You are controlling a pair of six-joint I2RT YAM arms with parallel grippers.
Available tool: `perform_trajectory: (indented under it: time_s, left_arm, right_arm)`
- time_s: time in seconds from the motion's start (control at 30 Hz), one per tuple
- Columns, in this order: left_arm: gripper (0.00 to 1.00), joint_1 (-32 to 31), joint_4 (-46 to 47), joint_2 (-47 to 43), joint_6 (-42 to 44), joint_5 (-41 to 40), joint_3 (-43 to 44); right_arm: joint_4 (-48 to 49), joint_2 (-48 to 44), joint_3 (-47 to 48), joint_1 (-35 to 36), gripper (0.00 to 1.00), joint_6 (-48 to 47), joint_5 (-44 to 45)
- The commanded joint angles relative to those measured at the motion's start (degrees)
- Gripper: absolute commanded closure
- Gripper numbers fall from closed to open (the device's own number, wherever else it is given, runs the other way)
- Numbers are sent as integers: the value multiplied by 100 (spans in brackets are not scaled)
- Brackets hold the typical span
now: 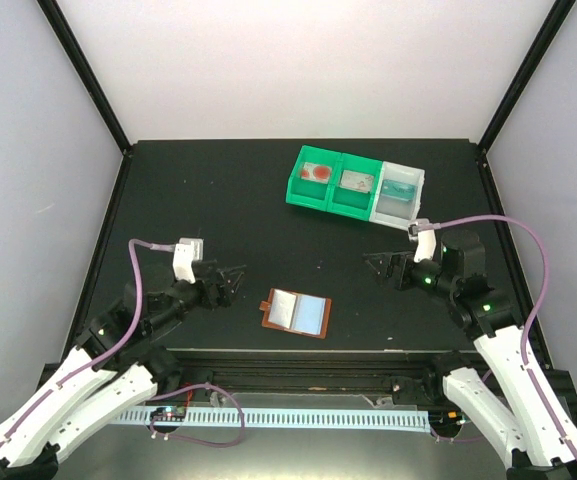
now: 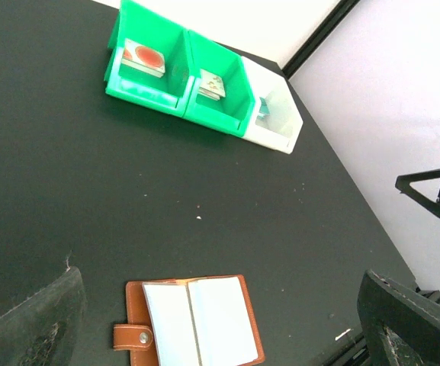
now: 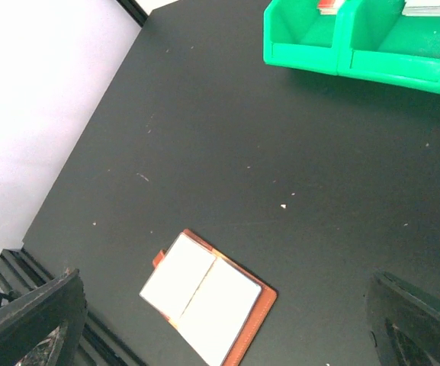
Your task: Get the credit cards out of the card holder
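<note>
Black desk: wallet lies open near front edge, cards not yet out; left hand, right hand both apart, empty.

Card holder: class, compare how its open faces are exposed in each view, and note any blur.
Top external: card holder evenly lit, faces grey and pale blue. Left wrist: faces washed near-white, left gripper's fingers sharp. Right wrist: faces blown out white too.
</note>
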Motion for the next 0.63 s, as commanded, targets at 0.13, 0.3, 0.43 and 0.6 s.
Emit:
perform_trajectory:
  time_s: [0.13,0.3,0.43,0.6]
  left_arm:
    - [1,27,181,-448,-137,-167,-245]
    - [1,27,109,-594,-54,-327,-134]
    - [1,23,94,-614,1,-384,-58]
    - [1,26,-88,-387,7,-393,31]
  right_arm:
    - [156,-152,6,-8,0,171,-382]
    - [78,-191,236,-8,0,171,-455]
    - [124,-256,206,-8,0,190,-414]
    - [179,-241,51,-7,0,187,-349]
